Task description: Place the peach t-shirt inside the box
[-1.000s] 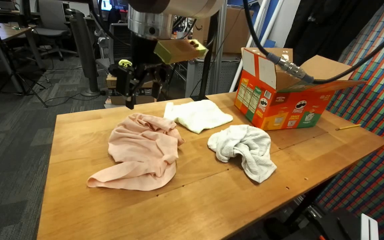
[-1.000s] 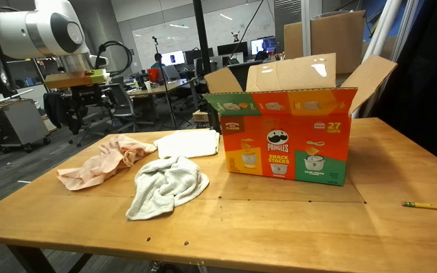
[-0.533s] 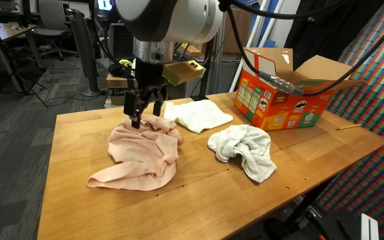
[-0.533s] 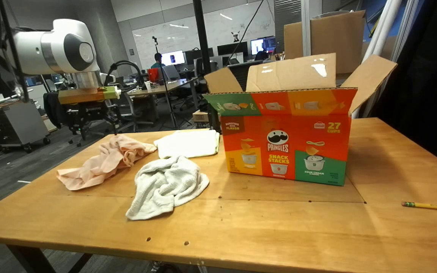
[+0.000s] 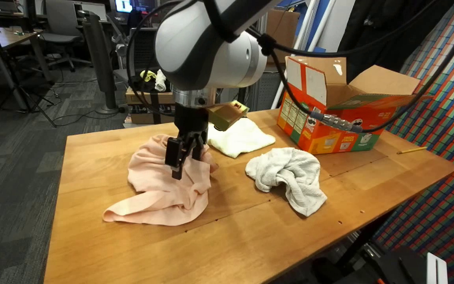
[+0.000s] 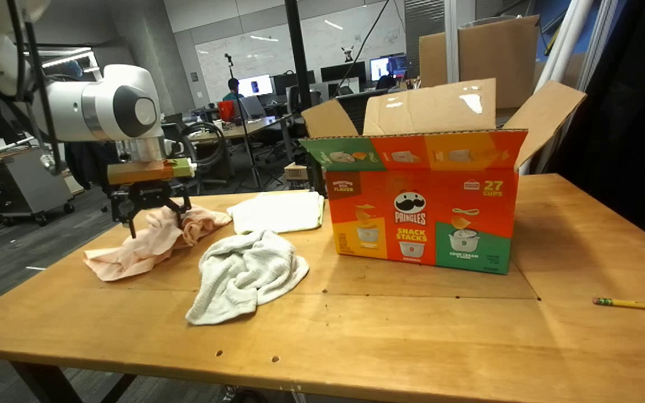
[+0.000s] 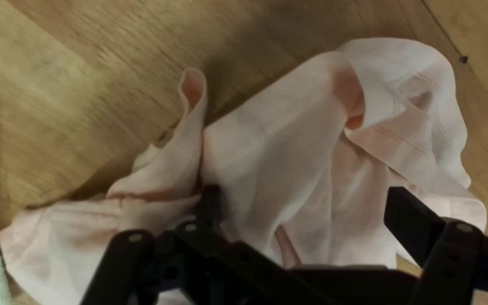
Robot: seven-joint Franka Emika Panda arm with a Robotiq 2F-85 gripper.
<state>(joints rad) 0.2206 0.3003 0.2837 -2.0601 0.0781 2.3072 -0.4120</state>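
Peach t-shirt [image 5: 164, 193] crumpled on wooden table [image 5: 242, 248] (gripper [image 6: 157, 230] spread over it); grey carpet [image 5: 14, 177], whiteboard [image 6: 328, 50] behind.

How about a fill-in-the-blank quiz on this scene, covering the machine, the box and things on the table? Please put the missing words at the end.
1. The snack brand printed on the cardboard box is ____.
2. On that same printed side, the number above the word CUPS is ____.
3. Over the peach t-shirt, the gripper is ____ rather than shut.
4. The pencil on the wooden table has a shaft coloured ____.

Missing words: Pringles; 27; open; yellow.
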